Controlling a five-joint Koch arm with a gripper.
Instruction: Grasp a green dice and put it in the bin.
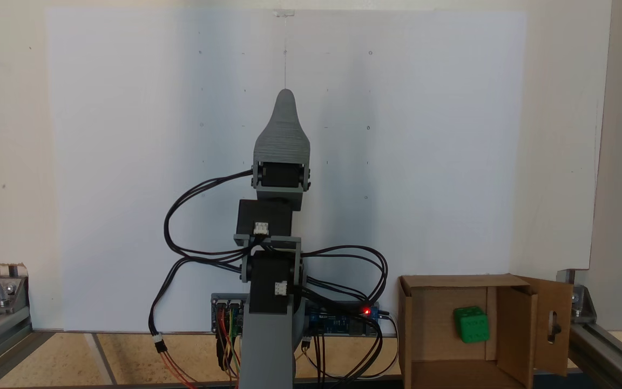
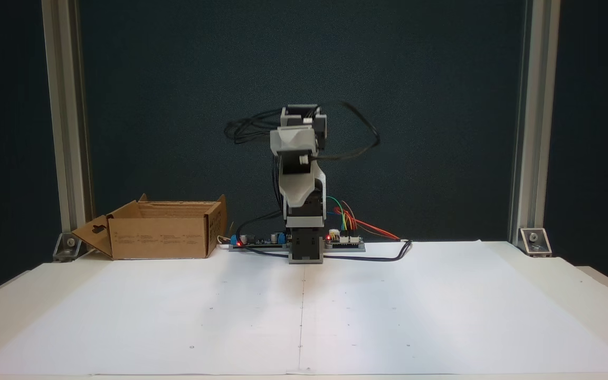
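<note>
The green dice lies inside the bin, a brown cardboard box with open flaps, one flap with an oval handle hole. In the other fixed view the bin stands at the left beside the arm's base, and its walls hide the dice. The arm is folded up over its base, well apart from the bin. My gripper points out over the white paper with nothing in it. A single grey tip shows, so its jaws cannot be told apart.
White paper covers the table in front of the base. Circuit boards and loose cables sit around the base. Aluminium frame posts with corner brackets stand at the table's sides.
</note>
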